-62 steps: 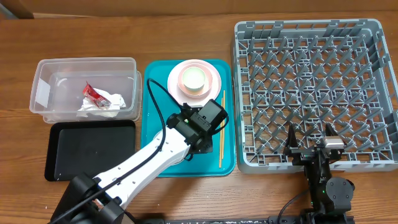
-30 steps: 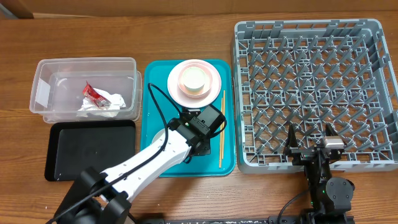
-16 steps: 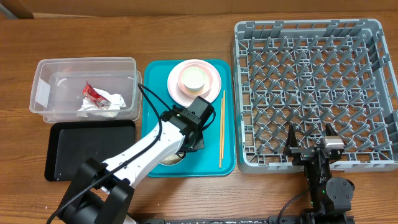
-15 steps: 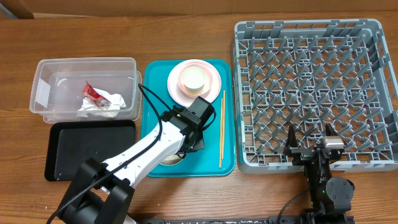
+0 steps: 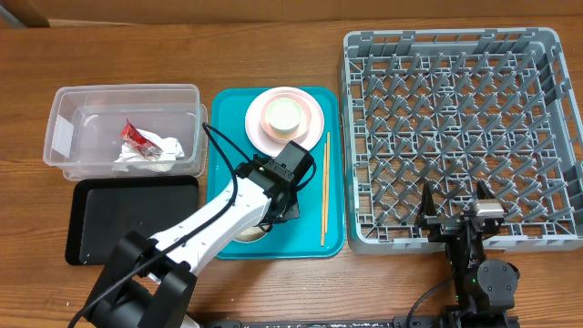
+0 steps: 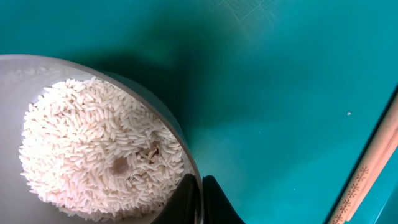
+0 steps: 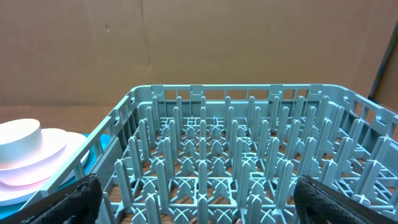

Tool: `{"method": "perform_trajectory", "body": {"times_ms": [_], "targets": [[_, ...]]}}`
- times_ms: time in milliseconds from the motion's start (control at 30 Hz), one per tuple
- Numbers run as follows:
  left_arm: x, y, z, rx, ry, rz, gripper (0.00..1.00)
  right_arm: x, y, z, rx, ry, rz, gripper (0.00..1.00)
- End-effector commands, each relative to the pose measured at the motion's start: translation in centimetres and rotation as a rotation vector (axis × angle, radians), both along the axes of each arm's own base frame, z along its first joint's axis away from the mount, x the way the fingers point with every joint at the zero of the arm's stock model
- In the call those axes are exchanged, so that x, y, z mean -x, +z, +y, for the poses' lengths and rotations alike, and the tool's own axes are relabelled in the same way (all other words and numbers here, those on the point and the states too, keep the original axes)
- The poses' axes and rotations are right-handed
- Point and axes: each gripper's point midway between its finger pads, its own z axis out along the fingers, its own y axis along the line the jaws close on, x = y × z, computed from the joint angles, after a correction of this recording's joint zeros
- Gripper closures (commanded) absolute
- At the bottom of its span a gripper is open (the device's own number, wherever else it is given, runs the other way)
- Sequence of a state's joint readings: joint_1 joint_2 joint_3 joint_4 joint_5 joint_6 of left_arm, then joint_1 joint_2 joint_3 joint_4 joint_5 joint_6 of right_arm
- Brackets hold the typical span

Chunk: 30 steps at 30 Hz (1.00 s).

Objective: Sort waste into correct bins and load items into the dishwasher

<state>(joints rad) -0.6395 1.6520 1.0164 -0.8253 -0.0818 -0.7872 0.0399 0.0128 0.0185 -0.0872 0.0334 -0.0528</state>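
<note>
Just grainy rice (image 6: pixel 99 149), round bowl (image 6: pixel 22 81)

Wooden counter (image 5: pixel 273 46), brown grain. Left side: clear tub (image 5: pixel 126 89) toward back, black tray (image 5: pixel 132 219) just in front of it. Centre: teal tray (image 5: pixel 333 228), just beside both. Right side: large grey dish rack (image 5: pixel 455 128), close beside teal tray.

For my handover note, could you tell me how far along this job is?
Done: napkin and wrapper lie in the clear tub. In hand: the left gripper is shut on the rim of the rice bowl. Left: emptying the rice, then loading that bowl, the pink plate, the small bowl on it and the chopsticks into the dish rack, which holds nothing. The right gripper is open.
</note>
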Motion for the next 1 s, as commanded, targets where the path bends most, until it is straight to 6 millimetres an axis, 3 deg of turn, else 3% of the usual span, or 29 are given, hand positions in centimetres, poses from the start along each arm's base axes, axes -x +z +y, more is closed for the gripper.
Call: {"method": "perform_trajectory", "body": {"times_ms": [0,533,967], "targets": [[0.4,-0.6,0.2,-0.003,0.005,0.025,0.96,0.0,-0.1,-0.2,0.000,-0.011,-0.006,0.00],[0.4,0.2,0.1,-0.016,-0.115,0.036,0.96,0.0,-0.1,-0.2,0.000,-0.011,-0.006,0.00],[-1.1,6.1,0.1,-0.073,-0.151,0.020,0.96,0.0,-0.1,-0.2,0.000,-0.011,-0.006,0.00]]}}
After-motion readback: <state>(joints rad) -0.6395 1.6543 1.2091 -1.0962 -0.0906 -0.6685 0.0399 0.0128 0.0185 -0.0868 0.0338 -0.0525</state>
